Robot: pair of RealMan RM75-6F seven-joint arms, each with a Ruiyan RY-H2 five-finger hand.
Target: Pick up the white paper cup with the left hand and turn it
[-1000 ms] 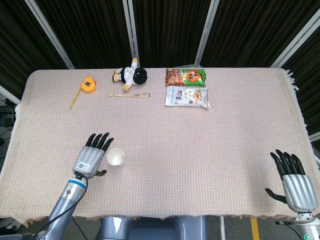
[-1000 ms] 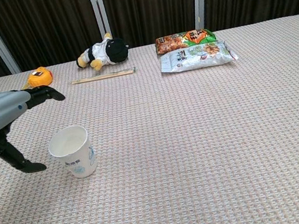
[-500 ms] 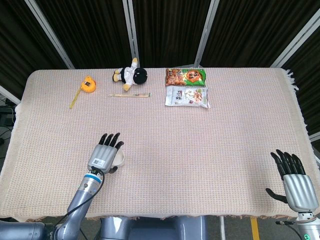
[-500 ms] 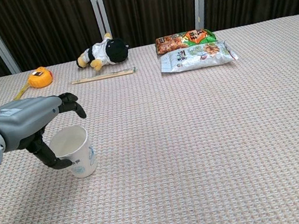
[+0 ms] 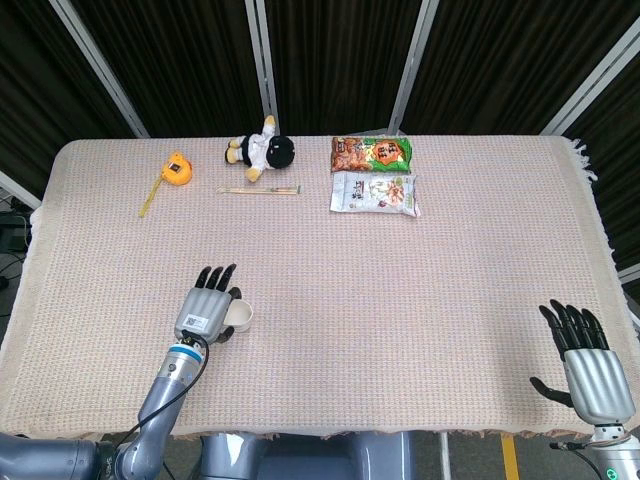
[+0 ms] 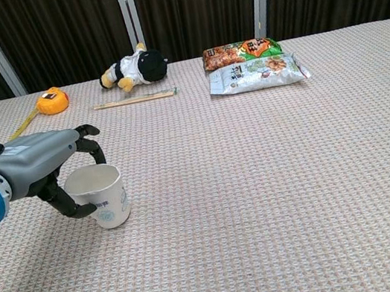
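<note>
1 left robot hand (image 6: 39, 162) grasping white paper cup (image 6: 102, 198) near front table edge (image 5: 330, 434); right robot hand (image 5: 590, 370) released.

Dark pleated curtains (image 5: 330, 60) behind; woven beige cloth covers table (image 5: 450, 290).

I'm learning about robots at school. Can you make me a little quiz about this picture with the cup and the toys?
1. True or false: the left hand is around the white paper cup.
2. What lies just in front of the plush doll? A) snack bags B) chopsticks C) a spoon
3. Fill in: the orange tape measure lies at the far ____ of the table.

Key:
1. True. Its fingers wrap the cup's side.
2. B. The chopsticks lie there; the snack bags lie off to the right.
3. Left.
</note>
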